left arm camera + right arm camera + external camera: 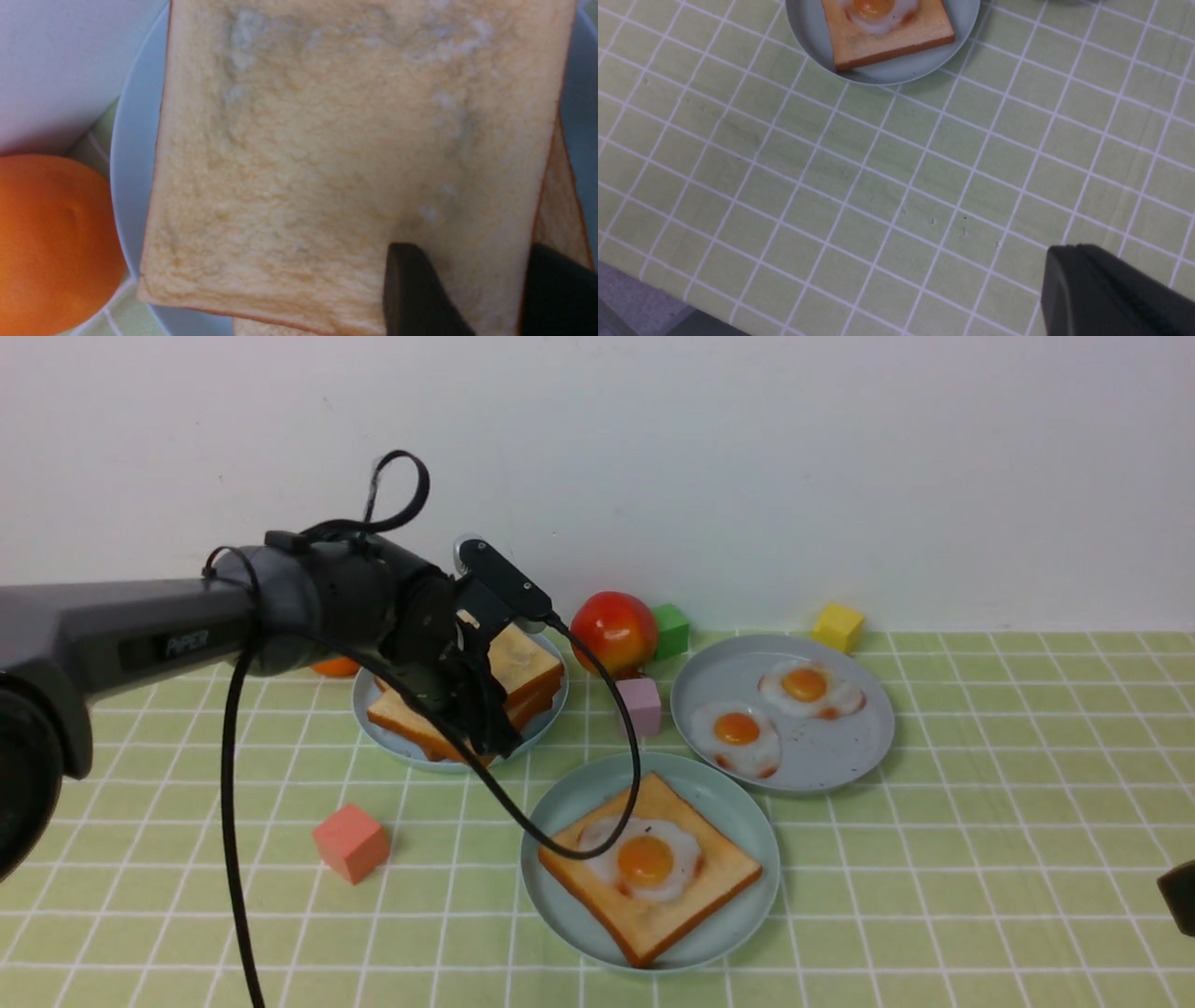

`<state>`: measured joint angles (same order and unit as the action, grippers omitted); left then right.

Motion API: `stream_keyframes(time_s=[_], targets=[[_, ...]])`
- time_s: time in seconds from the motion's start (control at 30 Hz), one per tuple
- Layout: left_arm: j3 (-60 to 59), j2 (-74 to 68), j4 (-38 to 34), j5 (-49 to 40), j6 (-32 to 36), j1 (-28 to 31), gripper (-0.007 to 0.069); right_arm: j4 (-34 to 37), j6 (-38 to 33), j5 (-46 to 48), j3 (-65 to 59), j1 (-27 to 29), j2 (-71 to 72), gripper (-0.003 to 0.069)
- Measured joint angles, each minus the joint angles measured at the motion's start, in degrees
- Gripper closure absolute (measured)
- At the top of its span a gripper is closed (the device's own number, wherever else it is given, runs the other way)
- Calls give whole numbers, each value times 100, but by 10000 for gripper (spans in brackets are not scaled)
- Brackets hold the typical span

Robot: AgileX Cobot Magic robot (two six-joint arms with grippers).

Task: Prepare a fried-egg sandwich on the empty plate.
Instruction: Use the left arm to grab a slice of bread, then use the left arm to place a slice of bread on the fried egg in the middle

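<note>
Nearest the camera sat the teal plate [747, 905], one toast slice [686, 887] on it and a fried egg [644, 859] on top, so the sandwich lacked only its lid. Off at the front right edge my right gripper [1115, 298] was parked over bare cloth, jaws pressed together, holding nothing. Farther back my left gripper [486, 289] hovered at the toast stack [509, 686] on its grey-blue plate [392, 742]. Its jaws straddled the top slice's edge with a gap between; I couldn't tell if they'd actually pinched it. My guess was that the slice would be light, stiff-ish and grippy, best taken by the crust edge. The arm hid much of the stack, and an orange [51, 242] peeked in beside that plate. Farthest right, two spare eggs [775, 709] waited.
</note>
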<state>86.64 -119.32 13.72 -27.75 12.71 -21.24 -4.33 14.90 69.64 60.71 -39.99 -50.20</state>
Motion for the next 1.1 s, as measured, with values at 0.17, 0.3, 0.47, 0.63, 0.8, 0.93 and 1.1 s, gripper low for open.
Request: stream_keyframes(time_s=[0.17, 0.3, 0.47, 0.63, 0.8, 0.93, 1.1], targets=[[19, 106, 128, -67, -26, -37, 596, 103, 0, 43, 0, 0, 0, 652], [19, 488, 154, -293, -127, -43, 596, 175, 0, 67, 0, 0, 0, 649], [26, 1263, 212, -885, -513, -372, 596, 125, 0, 143, 0, 0, 0, 648], [-152, 1744, 189, -1642, -1208, -1491, 596, -137, -4, 219, -2, 0, 83, 645], [-643, 1517, 99, -1681, -1374, -2412, 596, -196, -4, 230, -2, 0, 410, 645], [-729, 1190, 263, -1505, -1734, -2631, 596, -208, -4, 250, -2, 0, 719, 642], [-728, 1024, 440, -1244, -2063, -2632, 596, -208, -4, 290, -2, 0, 1075, 640]])
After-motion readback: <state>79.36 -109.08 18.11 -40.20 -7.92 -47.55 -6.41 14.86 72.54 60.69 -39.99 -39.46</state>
